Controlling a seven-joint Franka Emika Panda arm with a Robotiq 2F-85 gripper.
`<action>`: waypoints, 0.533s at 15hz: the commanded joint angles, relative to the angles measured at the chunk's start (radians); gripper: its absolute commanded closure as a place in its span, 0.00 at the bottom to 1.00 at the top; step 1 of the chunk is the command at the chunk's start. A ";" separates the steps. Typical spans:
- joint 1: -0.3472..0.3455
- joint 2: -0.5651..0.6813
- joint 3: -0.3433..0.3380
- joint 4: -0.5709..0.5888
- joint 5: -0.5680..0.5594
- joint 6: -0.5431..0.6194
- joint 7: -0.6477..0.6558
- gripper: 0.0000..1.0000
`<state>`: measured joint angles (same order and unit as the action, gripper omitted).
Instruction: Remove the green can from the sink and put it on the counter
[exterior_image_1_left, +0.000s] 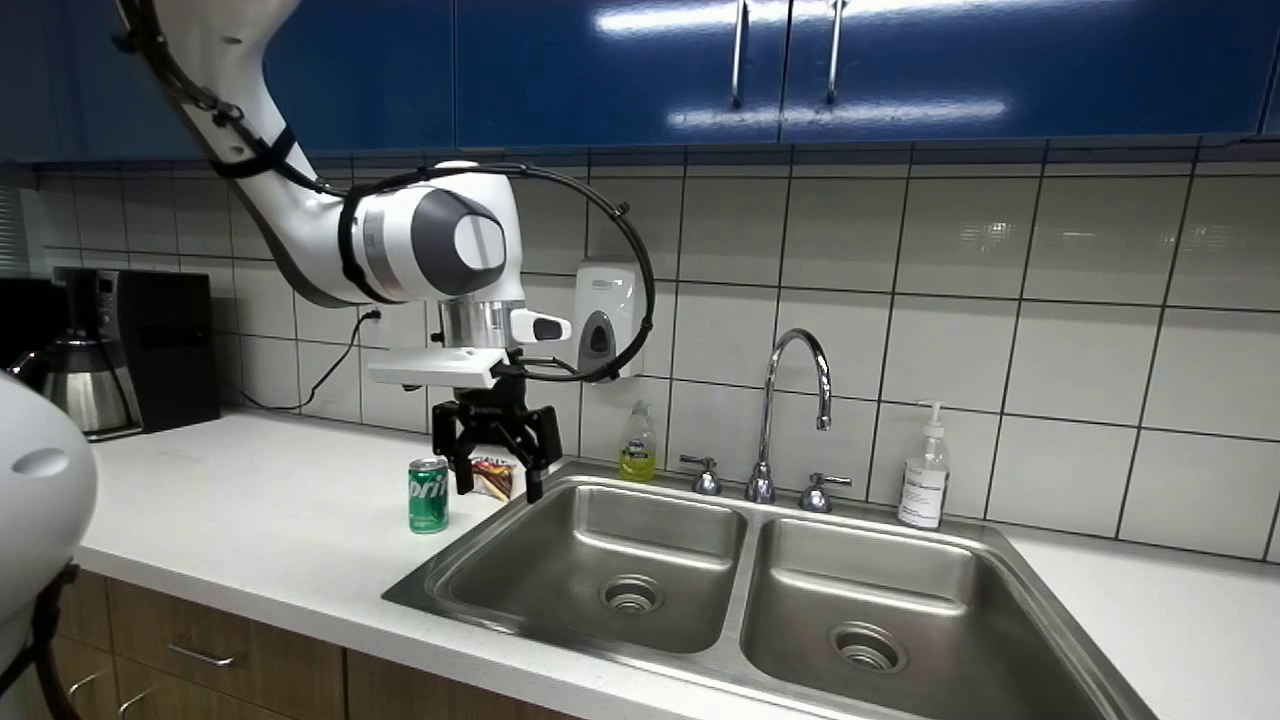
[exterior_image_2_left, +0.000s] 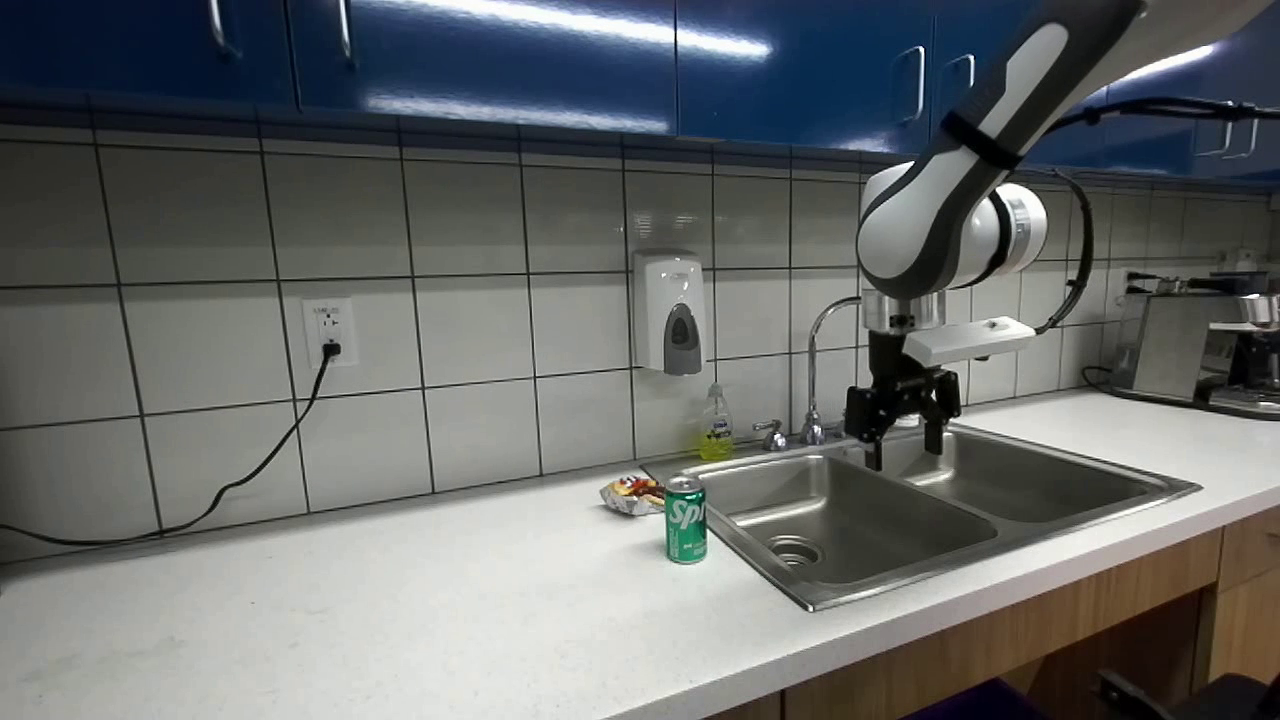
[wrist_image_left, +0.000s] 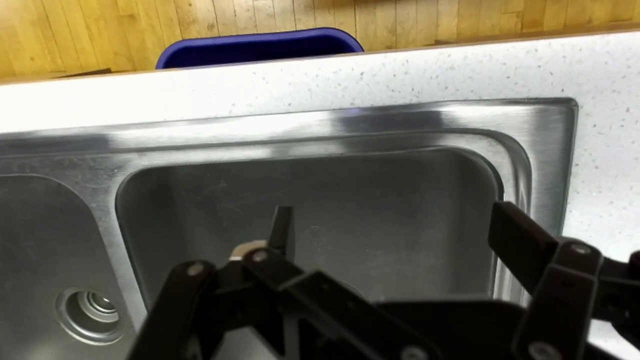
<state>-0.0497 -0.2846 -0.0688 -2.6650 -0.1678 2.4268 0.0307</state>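
The green can (exterior_image_1_left: 428, 500) stands upright on the white counter (exterior_image_1_left: 250, 500), close to the side rim of the sink. It also shows upright in an exterior view (exterior_image_2_left: 686, 525), with its white lettering and silvery top. The can is out of view in the wrist view. The stainless double-basin sink (exterior_image_1_left: 742, 600) shows in both exterior views and lies under the gripper in the wrist view (wrist_image_left: 350, 120). My gripper (exterior_image_1_left: 500, 492) is open and empty, raised above the sink and apart from the can; its spread fingers show in an exterior view (exterior_image_2_left: 904, 455) and in the wrist view (wrist_image_left: 392, 215).
A snack bag (exterior_image_2_left: 630, 495) lies behind the can. A chrome faucet (exterior_image_1_left: 770, 420), a yellow-green soap bottle (exterior_image_1_left: 638, 445) and a white pump bottle (exterior_image_1_left: 923, 475) stand along the sink's back. A wall dispenser (exterior_image_2_left: 670, 312) hangs above. A coffee maker (exterior_image_1_left: 130, 350) stands on the counter.
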 joint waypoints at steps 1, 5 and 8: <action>-0.006 -0.036 -0.013 -0.013 0.024 -0.041 -0.093 0.00; -0.011 -0.001 -0.005 0.000 0.030 -0.038 -0.066 0.00; -0.011 0.002 -0.005 0.000 0.030 -0.039 -0.066 0.00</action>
<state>-0.0497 -0.2827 -0.0854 -2.6656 -0.1430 2.3891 -0.0321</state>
